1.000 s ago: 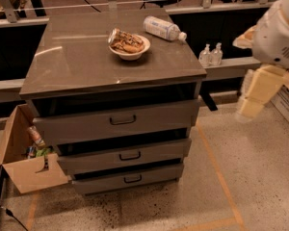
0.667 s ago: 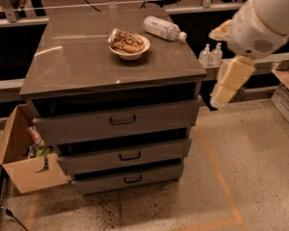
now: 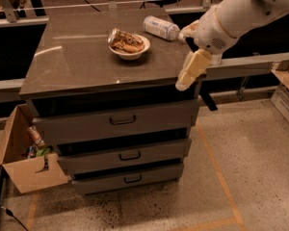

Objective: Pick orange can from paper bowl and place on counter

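Observation:
The orange can (image 3: 125, 41) lies on its side in the off-white paper bowl (image 3: 130, 55), which stands towards the back of the grey-brown counter (image 3: 77, 61). My gripper (image 3: 189, 73) hangs from the white arm over the counter's front right corner. It is to the right of the bowl, nearer the front, well apart from it, and holds nothing that I can see.
A clear plastic bottle with a white label (image 3: 162, 28) lies at the back right of the counter, behind the arm. Three drawers (image 3: 120, 121) with dark handles sit below the top. An open cardboard box (image 3: 26, 155) stands on the floor at the left.
My arm and gripper have swung left from beyond the counter's right side to above its front right corner. The can, bowl and bottle have not moved.

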Controlling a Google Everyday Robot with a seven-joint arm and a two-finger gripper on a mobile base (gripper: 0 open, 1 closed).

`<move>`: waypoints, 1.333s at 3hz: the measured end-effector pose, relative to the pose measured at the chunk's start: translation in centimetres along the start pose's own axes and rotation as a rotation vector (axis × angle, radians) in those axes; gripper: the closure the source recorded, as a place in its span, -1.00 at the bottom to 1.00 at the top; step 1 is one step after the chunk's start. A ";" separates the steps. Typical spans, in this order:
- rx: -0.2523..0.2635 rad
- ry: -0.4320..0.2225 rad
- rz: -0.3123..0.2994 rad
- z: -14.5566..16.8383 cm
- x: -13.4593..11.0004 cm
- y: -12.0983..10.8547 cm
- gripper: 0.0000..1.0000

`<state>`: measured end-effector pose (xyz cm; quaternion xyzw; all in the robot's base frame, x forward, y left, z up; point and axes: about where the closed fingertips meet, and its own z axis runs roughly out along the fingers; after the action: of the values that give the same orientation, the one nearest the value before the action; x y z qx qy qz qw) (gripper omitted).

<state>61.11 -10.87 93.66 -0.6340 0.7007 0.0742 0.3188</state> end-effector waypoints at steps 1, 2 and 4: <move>0.020 -0.072 0.096 3.4 -1.1 -4.0 -1.00; 0.020 -0.072 0.096 3.4 -1.1 -4.0 -1.00; 0.015 -0.178 0.087 7.5 -4.2 -10.2 -1.00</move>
<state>73.23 -5.38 93.12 -0.5914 0.6970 0.1388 0.3811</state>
